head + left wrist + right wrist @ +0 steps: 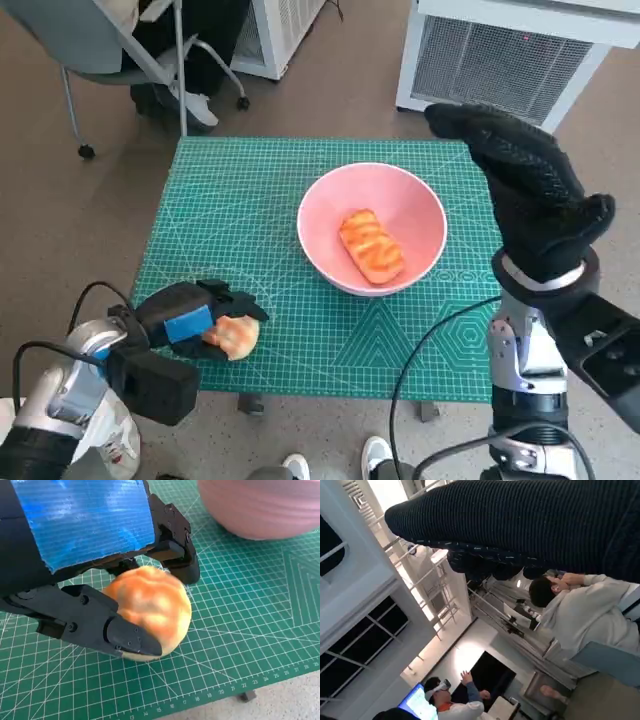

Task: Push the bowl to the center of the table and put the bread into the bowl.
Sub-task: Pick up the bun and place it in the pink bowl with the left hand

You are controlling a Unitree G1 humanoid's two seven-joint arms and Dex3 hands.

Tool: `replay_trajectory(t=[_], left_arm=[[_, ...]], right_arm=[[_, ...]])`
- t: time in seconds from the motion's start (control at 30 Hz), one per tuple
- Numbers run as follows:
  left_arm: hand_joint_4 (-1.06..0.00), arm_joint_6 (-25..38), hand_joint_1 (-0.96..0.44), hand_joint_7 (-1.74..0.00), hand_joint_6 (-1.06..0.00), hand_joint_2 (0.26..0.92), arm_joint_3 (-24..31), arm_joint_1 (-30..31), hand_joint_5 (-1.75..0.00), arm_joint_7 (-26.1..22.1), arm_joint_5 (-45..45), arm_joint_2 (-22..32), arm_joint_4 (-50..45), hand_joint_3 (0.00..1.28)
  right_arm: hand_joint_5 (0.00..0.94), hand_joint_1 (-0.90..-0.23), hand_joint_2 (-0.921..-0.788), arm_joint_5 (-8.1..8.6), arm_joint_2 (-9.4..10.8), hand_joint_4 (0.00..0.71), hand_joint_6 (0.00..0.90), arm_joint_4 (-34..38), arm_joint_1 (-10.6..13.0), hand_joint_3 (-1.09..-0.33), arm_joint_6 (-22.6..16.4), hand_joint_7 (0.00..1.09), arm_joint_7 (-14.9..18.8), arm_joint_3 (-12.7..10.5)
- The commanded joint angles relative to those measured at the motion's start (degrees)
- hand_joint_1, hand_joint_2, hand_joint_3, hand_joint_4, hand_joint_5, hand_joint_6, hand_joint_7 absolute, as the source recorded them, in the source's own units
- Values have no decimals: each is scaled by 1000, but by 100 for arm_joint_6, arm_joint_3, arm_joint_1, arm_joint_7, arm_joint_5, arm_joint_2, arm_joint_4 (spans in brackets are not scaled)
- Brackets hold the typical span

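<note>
Two hands: left hand (205, 325) grips bread (236, 335) on green mat (260, 200); right hand (525, 190) raised, released.

Brown floor (60, 215) holds a grey chair (110, 50) and white slatted units (500, 55).

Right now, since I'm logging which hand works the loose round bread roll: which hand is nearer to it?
Left. The left hand grips the round roll near the table's front edge; the right hand is raised beyond the bowl, far from it.

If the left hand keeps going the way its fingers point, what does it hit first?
Probably the pink bowl. The left hand, gripping a round bread roll, points across bare green mat toward it.
</note>
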Motion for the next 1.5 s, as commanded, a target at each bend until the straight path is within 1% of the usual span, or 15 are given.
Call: replay_trajectory(t=[0.03,0.13,0.3,0.43,0.63,0.83,1.1,1.23,1.27,1.3,1.33,1.37,1.43,1.47,1.5], left_arm=[[-457,136,0,-999,-656,880,222,-233,-1560,-238,-243,235,-397,247],[-459,363,0,-1005,-654,875,436,-437,-1559,-429,-472,322,-737,255],[-498,765,0,-1088,-638,912,781,-798,-1442,-551,-802,343,-1261,168],[-530,873,0,-1167,-625,918,975,-1241,-1340,-405,-954,215,-1428,142],[-552,938,0,-1230,-612,920,917,-2088,-1268,-166,-960,-84,-1348,133],[-556,656,0,-1244,-606,921,622,-3032,-1254,90,-798,-547,-816,133],[-573,6,0,-1245,-603,920,26,-4098,-1241,480,-397,-1309,623,126],[-516,20,0,-1316,-517,921,-179,-4319,-1308,510,-297,-1574,1170,189],[-480,66,-68,-1348,-501,921,-226,-4352,-1186,498,-271,-1630,1277,208],[-476,153,-168,-1395,-477,921,-294,-4383,-916,458,-234,-1689,1401,236],[-458,204,-149,-1103,-422,898,-338,-4406,-645,431,-212,-1725,1490,212],[-470,260,-136,-826,-432,902,-403,-4430,-425,397,-170,-1763,1604,162],[-429,356,-149,-511,-441,911,-527,-4470,-219,356,-60,-1826,1800,100],[-373,397,-179,-371,-428,914,-581,-4484,-140,343,-2,-1850,1879,77],[-353,457,-190,-321,-424,916,-642,-4495,-112,319,61,-1875,1960,68]], right_arm=[[507,-583,-921,-73,-41,-1,-1,79,-9,-746,-26,722,50,7],[502,-578,-921,-57,-45,-1,-1,101,-26,-753,-33,719,62,7],[500,-573,-921,-42,-43,-1,-1,151,-52,-759,-45,715,79,4],[499,-570,-921,-63,-46,-1,-1,199,-81,-760,-71,714,80,1],[500,-568,-921,-57,-37,-1,-1,300,-131,-759,-134,714,107,1],[501,-565,-921,-2,-26,-1,-1,424,-187,-758,-188,714,169,-9],[502,-550,-921,26,16,-1,-1,473,-215,-761,-219,711,194,-3],[501,-549,-921,55,33,-1,-1,487,-200,-760,-226,708,215,-9],[501,-549,-921,65,36,-1,-1,484,-195,-760,-220,708,218,-10],[501,-550,-921,80,38,-1,-1,477,-184,-760,-212,707,222,-12],[500,-550,-921,87,41,-1,-1,472,-177,-761,-207,706,223,-11],[500,-551,-921,95,43,-1,-1,463,-165,-762,-199,704,226,-12],[500,-552,-921,99,41,-1,-1,437,-143,-762,-186,701,222,-15],[499,-552,-921,95,40,-1,-1,421,-132,-763,-181,699,217,-15],[499,-552,-921,96,34,-1,-1,404,-119,-763,-176,698,215,-20]])
